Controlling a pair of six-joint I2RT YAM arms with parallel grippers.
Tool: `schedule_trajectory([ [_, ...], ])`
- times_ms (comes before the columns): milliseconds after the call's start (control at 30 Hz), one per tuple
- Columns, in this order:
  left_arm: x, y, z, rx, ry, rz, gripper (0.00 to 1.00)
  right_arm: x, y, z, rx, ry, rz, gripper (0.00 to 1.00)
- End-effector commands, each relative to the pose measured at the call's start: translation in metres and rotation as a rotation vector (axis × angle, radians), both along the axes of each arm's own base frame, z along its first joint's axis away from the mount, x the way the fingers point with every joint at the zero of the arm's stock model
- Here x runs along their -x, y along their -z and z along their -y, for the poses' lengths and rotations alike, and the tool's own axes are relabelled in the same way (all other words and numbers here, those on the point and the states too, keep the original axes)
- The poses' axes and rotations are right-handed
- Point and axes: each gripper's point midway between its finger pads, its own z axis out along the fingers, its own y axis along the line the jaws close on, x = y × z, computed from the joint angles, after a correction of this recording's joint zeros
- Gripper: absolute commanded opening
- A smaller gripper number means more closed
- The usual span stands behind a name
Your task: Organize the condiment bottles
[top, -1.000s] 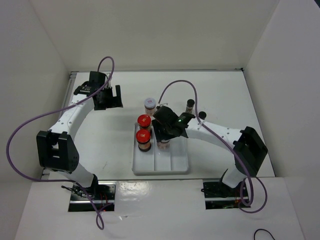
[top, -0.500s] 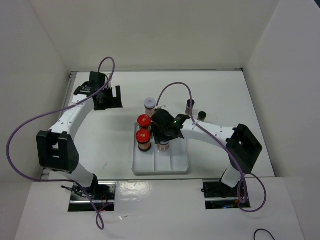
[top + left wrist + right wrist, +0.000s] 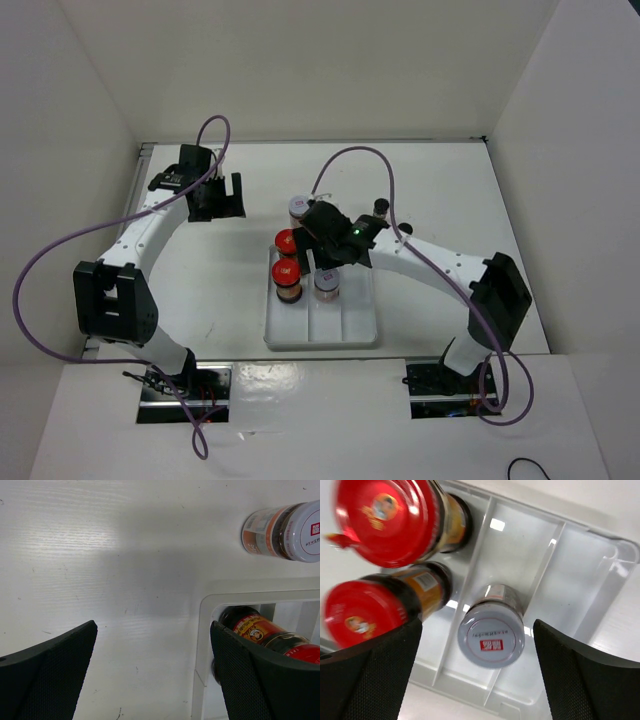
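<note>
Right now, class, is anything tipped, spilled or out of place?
Nothing is tipped or spilled. Out of place: one white-lidded jar and two black-capped bottles stand outside the tray.

Print on the jars unreadable

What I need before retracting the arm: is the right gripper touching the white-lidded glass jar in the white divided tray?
Apart. Right wrist view: right gripper open, bare white divided tray floor showing between each finger and the white-lidded glass jar.
</note>
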Motion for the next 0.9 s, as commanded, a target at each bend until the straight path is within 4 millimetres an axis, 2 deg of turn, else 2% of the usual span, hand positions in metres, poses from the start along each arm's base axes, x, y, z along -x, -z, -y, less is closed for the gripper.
schedule_trajectory([
  [0, -0.002, -0.012, -0.003, -0.007, 0.005, 0.048, 1.00, -0.012, -0.078, 0.002, -0.079, 0.020, 0.137, 0.97],
  [67, -0.002, -0.012, -0.002, 0.000, 0.011, 0.047, 1.00, -0.024, -0.097, 0.019, -0.067, 0.046, 0.155, 0.97],
  [100, -0.002, -0.012, -0.002, 0.000, 0.011, 0.047, 1.00, -0.033, -0.116, 0.022, -0.076, 0.038, 0.193, 0.98],
  [133, -0.002, -0.012, -0.002, 0.000, 0.011, 0.047, 1.00, -0.042, -0.125, 0.031, -0.073, 0.053, 0.211, 0.98],
  [233, -0.002, -0.012, -0.002, 0.000, 0.011, 0.047, 1.00, -0.068, -0.150, 0.038, -0.083, 0.061, 0.287, 0.98],
  [267, -0.004, -0.013, -0.003, -0.001, -0.002, 0.056, 1.00, -0.078, -0.160, 0.033, -0.112, 0.061, 0.315, 0.98],
  [300, -0.004, -0.013, -0.003, -0.001, -0.002, 0.056, 1.00, -0.088, -0.152, 0.029, -0.099, 0.056, 0.307, 0.98],
  [367, -0.005, -0.009, -0.004, -0.002, -0.017, 0.046, 1.00, -0.105, -0.150, 0.021, -0.114, 0.054, 0.311, 0.98],
  [400, -0.007, -0.011, -0.007, -0.001, -0.026, 0.055, 1.00, -0.116, -0.134, 0.009, -0.101, 0.036, 0.295, 0.98],
  [467, -0.007, -0.011, -0.007, 0.005, -0.035, 0.054, 1.00, -0.131, -0.125, 0.001, -0.095, 0.045, 0.290, 0.98],
  [500, -0.010, -0.014, -0.011, 0.006, -0.046, 0.063, 1.00, -0.141, -0.106, -0.007, -0.073, 0.043, 0.266, 0.98],
  [600, -0.010, -0.014, -0.009, 0.013, -0.040, 0.063, 1.00, -0.155, -0.098, -0.024, -0.092, 0.019, 0.267, 0.98],
  [633, -0.010, -0.014, -0.012, 0.013, -0.049, 0.063, 1.00, -0.158, -0.086, -0.030, -0.085, 0.001, 0.252, 0.98],
  [667, -0.010, -0.014, -0.013, 0.013, -0.050, 0.063, 1.00, -0.162, -0.085, -0.035, -0.090, -0.012, 0.258, 0.98],
  [867, -0.009, -0.004, -0.015, 0.018, -0.053, 0.035, 1.00, -0.186, -0.052, -0.054, -0.068, -0.034, 0.229, 0.98],
])
